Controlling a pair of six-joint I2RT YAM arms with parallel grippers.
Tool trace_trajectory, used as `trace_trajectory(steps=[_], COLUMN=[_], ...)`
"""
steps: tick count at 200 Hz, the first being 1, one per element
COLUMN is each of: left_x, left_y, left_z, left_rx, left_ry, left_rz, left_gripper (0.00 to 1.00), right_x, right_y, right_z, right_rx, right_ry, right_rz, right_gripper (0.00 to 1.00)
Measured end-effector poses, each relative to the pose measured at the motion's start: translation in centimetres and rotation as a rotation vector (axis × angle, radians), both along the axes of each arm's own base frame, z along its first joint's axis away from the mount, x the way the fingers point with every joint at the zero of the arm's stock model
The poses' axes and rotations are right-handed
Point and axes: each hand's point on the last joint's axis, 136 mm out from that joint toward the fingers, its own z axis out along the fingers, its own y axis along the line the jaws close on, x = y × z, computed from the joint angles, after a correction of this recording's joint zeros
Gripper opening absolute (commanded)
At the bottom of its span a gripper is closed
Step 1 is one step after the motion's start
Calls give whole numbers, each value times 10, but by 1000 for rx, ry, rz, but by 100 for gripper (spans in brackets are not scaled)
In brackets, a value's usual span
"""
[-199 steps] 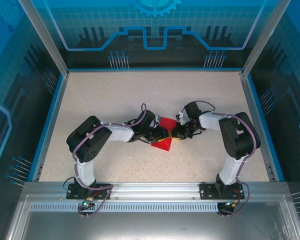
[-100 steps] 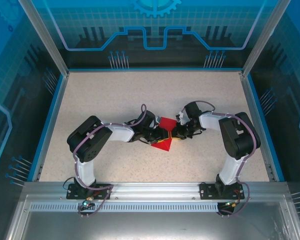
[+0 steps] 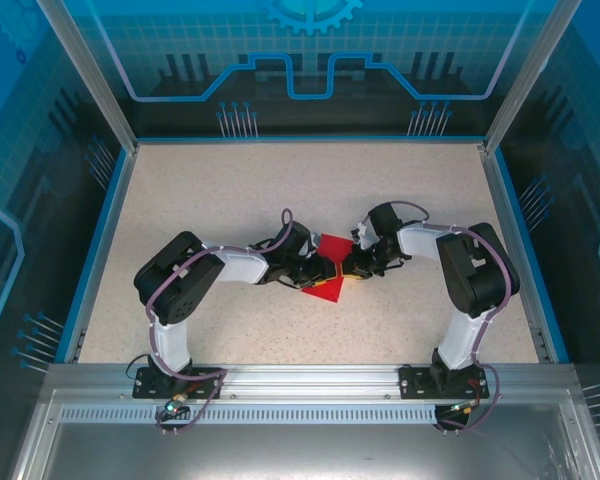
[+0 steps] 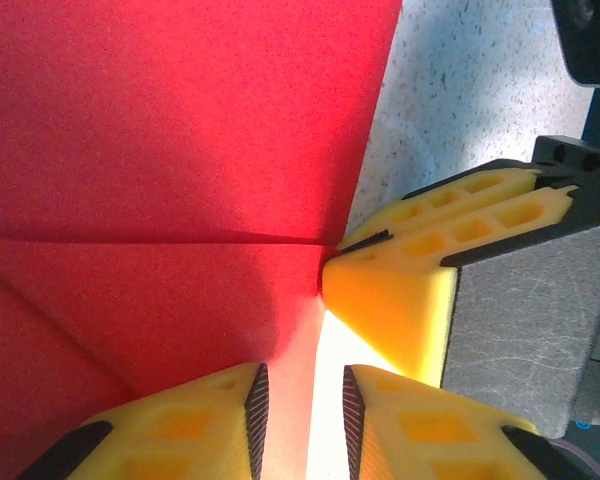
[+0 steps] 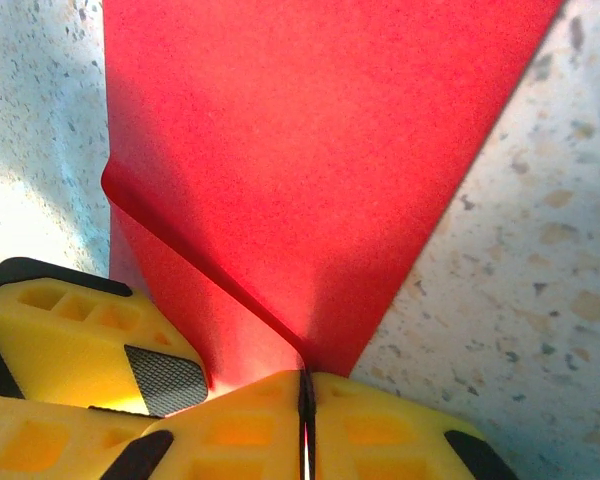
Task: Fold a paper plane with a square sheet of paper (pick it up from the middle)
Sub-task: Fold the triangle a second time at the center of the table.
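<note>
At the centre of the desk (image 3: 230,190), the creased square sheet of paper (image 3: 324,290) lies caught between two claws. The right claw (image 5: 305,400) is pinched tight on the sheet's edge, just where a raised fold runs in. The left claw (image 4: 300,405) stands only narrowly parted around the facing edge and does not appear to clamp it. The danger looks plain: if the right claw drags while the left has no firm hold, the thin sheet may slide over the desk, skew its crease or tear at the pinch.

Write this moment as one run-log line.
thin bright red paper sheet: creased | right gripper: shut on it | left gripper: jaws apart
</note>
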Motion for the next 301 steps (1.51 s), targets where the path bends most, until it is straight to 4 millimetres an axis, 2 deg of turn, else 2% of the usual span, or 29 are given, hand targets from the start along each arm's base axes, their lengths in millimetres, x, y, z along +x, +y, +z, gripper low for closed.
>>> trace_trajectory(steps=[45,100,156,196,243,301], left_x=[0,0,1,0,1,0], left_y=[1,3,4,6,7,7], left_z=[-2,-4,-6,-8,-10,-10], left_rx=[10,22,27,38,42,42], left_ry=[4,6,18,23,25,32], left_rz=[5,13,27,34,38,43], left_gripper=[29,27,24,21,18,18], right_x=[0,3,11,1,0,0], right_y=[0,-4,-11,4,23,21], right_z=[0,4,27,26,19,2], right_rx=[-1,-28,-75,-72,-74,-104], right_ry=[0,-15,-106,-103,-89,-49], right_rz=[3,-5,-21,29,82,82], right_gripper=[13,20,13,10,9,8])
